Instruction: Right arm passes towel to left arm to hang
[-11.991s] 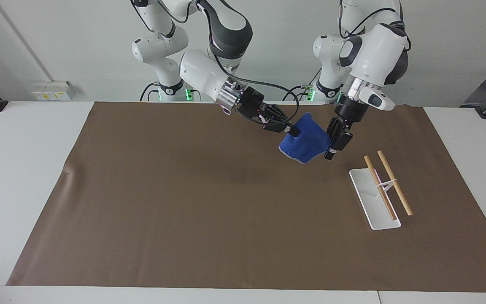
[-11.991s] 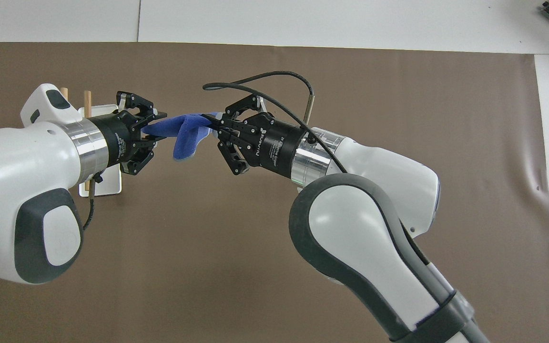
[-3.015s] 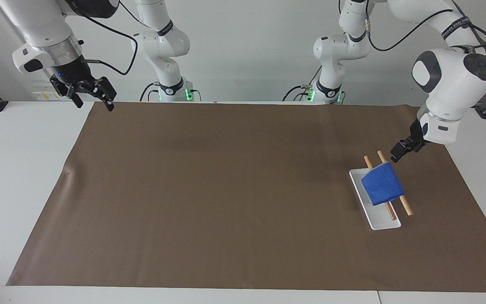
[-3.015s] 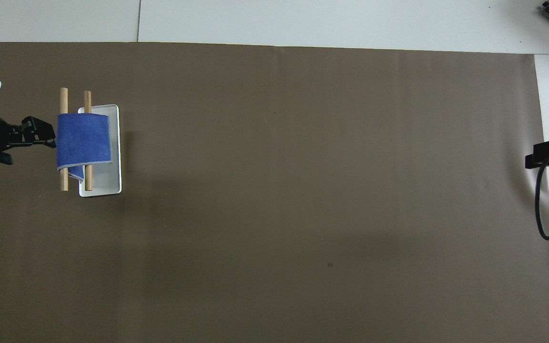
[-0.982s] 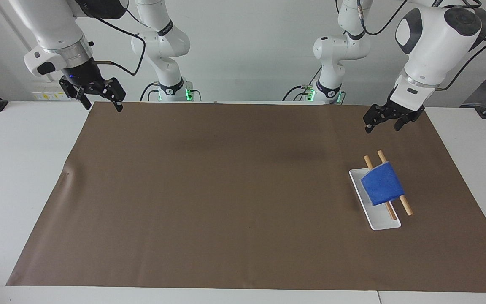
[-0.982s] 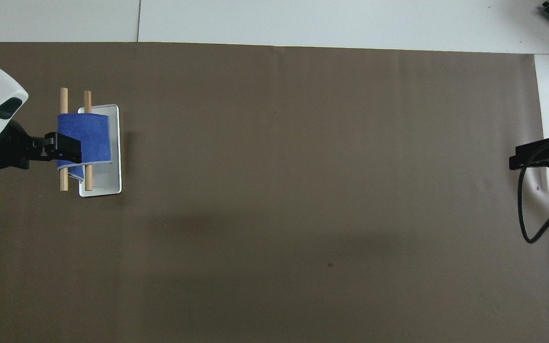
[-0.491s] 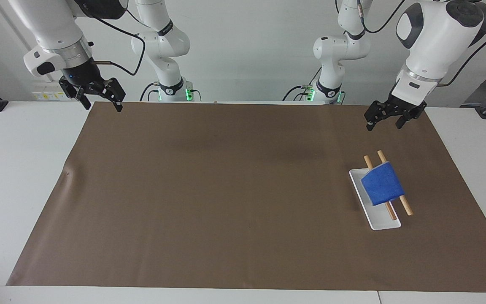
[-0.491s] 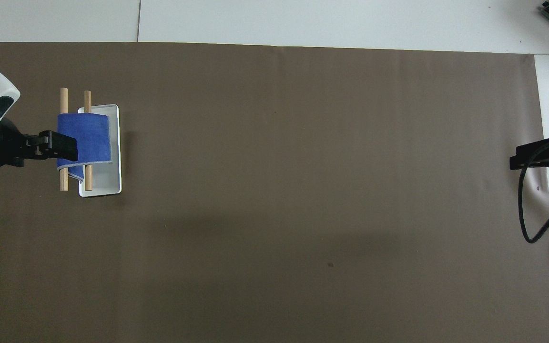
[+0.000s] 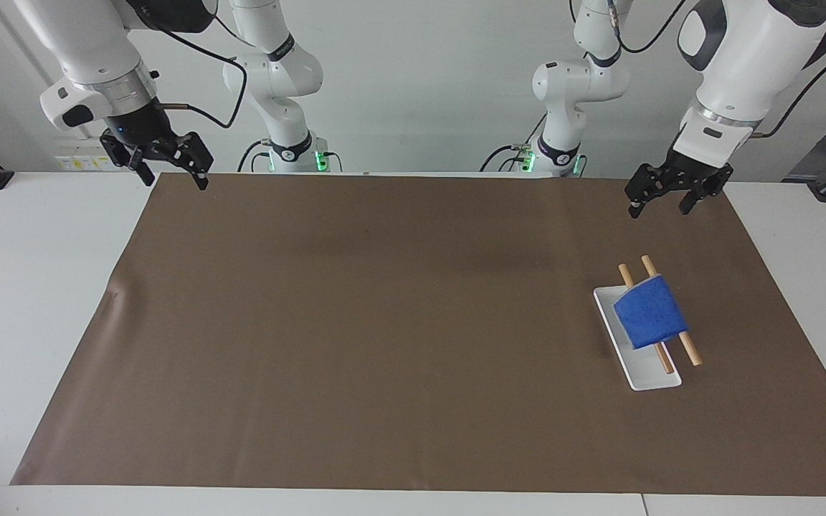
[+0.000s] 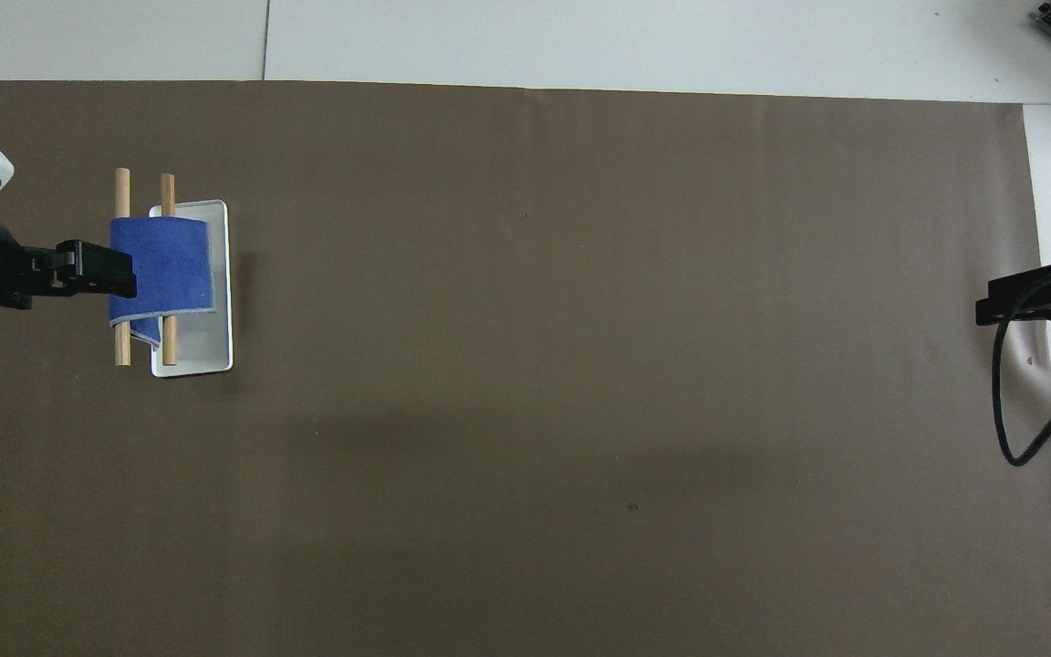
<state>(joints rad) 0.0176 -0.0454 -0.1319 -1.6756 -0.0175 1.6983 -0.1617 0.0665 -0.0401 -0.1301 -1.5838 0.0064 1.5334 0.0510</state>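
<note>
The blue towel [image 9: 649,314] hangs draped over the two wooden bars [image 9: 690,350] of a small rack with a white base [image 9: 646,378], toward the left arm's end of the table. It also shows in the overhead view [image 10: 168,265]. My left gripper [image 9: 659,203] is open and empty, raised over the brown mat and apart from the towel. In the overhead view the left gripper [image 10: 115,271] overlaps the towel's edge only by height. My right gripper [image 9: 169,174] is open and empty, waiting raised over the mat's edge at the right arm's end; it also shows in the overhead view [image 10: 991,308].
A brown mat [image 9: 384,322] covers most of the white table [image 9: 33,287]. The rack's white base [image 10: 215,351] and wooden bars [image 10: 122,187] stand on the mat. A black cable [image 10: 1023,401] hangs from the right arm.
The left gripper has let go of the towel, now on the rack, and has drawn up and away from it. The right arm has stayed still over the last second.
</note>
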